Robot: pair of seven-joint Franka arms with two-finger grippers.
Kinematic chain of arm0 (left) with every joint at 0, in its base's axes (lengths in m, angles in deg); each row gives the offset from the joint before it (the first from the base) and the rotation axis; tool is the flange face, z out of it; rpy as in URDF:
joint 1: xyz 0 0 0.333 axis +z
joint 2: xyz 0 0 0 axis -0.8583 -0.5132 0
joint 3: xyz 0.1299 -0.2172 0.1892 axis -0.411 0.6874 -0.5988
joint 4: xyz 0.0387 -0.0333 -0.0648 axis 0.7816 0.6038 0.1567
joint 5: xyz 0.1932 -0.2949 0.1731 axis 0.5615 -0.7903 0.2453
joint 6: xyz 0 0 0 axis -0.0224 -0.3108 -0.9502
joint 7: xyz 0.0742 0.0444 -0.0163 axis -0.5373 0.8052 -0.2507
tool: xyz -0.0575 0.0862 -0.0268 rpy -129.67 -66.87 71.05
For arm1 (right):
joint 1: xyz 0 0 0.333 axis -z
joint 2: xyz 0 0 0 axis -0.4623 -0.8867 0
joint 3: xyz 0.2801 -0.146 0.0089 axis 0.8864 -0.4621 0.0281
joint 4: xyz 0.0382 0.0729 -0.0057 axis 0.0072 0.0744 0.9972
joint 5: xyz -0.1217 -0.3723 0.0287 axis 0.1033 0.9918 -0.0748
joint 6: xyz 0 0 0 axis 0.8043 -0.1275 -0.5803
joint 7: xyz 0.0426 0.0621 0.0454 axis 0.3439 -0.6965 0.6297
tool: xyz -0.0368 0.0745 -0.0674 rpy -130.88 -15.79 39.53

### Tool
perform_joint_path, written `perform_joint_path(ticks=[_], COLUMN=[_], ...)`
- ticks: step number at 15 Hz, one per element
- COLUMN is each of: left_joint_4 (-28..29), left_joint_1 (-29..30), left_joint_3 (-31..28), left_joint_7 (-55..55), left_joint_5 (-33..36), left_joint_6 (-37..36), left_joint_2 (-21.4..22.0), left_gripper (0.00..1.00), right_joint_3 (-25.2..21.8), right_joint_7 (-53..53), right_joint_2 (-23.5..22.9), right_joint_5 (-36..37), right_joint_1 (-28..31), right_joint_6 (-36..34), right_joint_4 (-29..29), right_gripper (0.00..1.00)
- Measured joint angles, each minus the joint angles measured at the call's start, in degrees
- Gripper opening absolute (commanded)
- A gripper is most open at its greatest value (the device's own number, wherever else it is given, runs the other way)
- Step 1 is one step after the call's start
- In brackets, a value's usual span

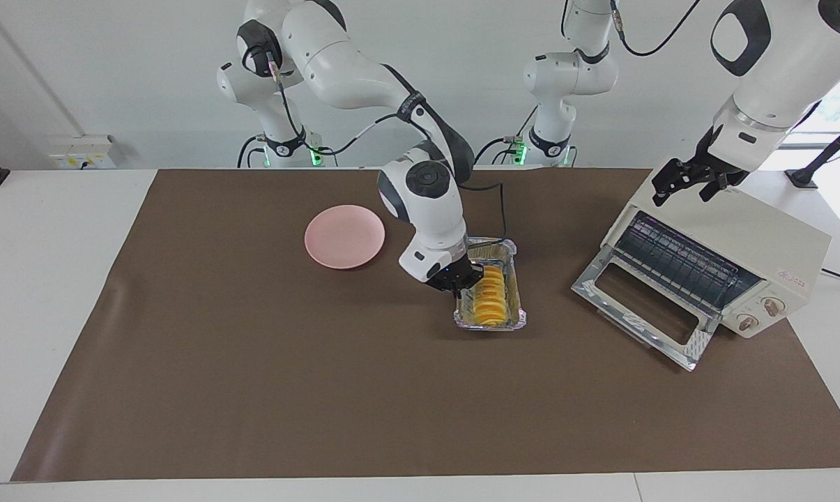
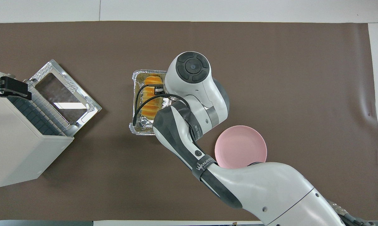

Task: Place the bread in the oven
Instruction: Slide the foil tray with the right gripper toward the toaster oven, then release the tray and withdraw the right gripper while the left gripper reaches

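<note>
The golden, crosswise-ridged bread [image 1: 491, 298] lay in the foil tray [image 1: 512, 252]. The right gripper [image 1: 461, 279] reached into it, its grasp indiscernible. The left gripper [image 1: 691, 180] hovered over the open oven [image 1: 754, 237], jaws released.

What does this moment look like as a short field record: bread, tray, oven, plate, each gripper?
bread: bread lying in the foil tray, on the brown mat
oven: oven at the left arm's end of the table, door dropped open, rack visible, nothing on it
plate: pink plate bare, toward the right arm's end from the tray
right gripper: right gripper down at the tray, at the bread's middle; grasp not readable
left gripper: left gripper over the oven's top, waiting
stage: bread not yet in oven
</note>
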Motion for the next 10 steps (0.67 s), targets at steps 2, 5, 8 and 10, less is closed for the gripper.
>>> perform_joint_path(ticks=[2,5,8,10], left_joint_4=[0.0,0.0,0.0,0.0], left_joint_1=[0.0,0.0,0.0,0.0], left_joint_3=[0.0,0.0,0.0,0.0], left_joint_7=[0.0,0.0,0.0,0.0], left_joint_5=[0.0,0.0,0.0,0.0], left_joint_6=[0.0,0.0,0.0,0.0], left_joint_2=[0.0,0.0,0.0,0.0], left_gripper=[1.00,1.00,1.00,1.00], right_joint_3=[0.0,-0.1,-0.2,-0.8], right_joint_7=[1.0,1.2,1.1,1.1], right_joint_2=[0.0,0.1,0.7,1.5], right_joint_5=[0.0,0.0,-0.5,-2.7], right_joint_1=[-0.5,-0.5,-0.4,0.1], right_joint_6=[1.6,1.7,1.7,1.0], right_joint_4=[2.2,2.4,2.2,1.7], right_gripper=[0.00,1.00,1.00,1.00])
